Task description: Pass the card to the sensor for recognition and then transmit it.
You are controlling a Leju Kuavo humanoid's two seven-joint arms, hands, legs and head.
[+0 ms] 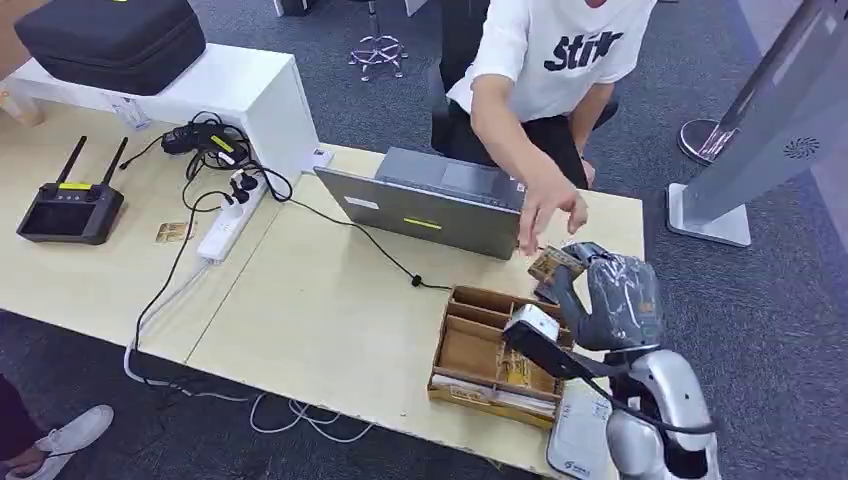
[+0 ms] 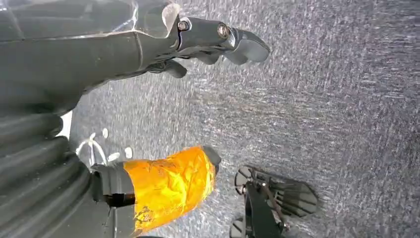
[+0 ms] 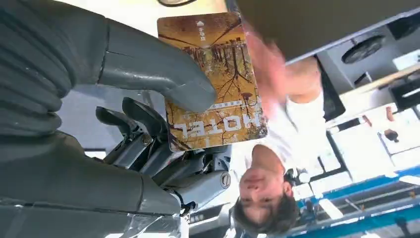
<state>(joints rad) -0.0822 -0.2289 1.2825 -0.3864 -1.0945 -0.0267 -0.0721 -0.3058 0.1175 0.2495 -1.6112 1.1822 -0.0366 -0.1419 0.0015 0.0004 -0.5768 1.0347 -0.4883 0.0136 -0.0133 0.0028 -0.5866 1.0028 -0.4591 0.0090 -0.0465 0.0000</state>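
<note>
My right hand point(image 1: 610, 295) is raised at the table's right end and pinches a brown hotel card point(image 1: 555, 263) between thumb and fingers. In the right wrist view the card point(image 3: 213, 79) shows a printed tree picture, with my thumb point(image 3: 163, 74) pressed on its face. A person's hand point(image 1: 550, 215) reaches down to the card's far edge, fingers right at it. A white sensor pad point(image 1: 577, 440) lies at the table's near right edge. My left hand point(image 2: 213, 42) hangs over grey carpet, fingers apart, holding nothing.
A wooden compartment box point(image 1: 490, 355) holding cards sits just left of my right hand. An open grey laptop point(image 1: 430, 205) stands behind it. A power strip point(image 1: 230, 215), cables, and a black controller point(image 1: 72, 210) lie on the left table. A grey stand point(image 1: 770, 120) rises at right.
</note>
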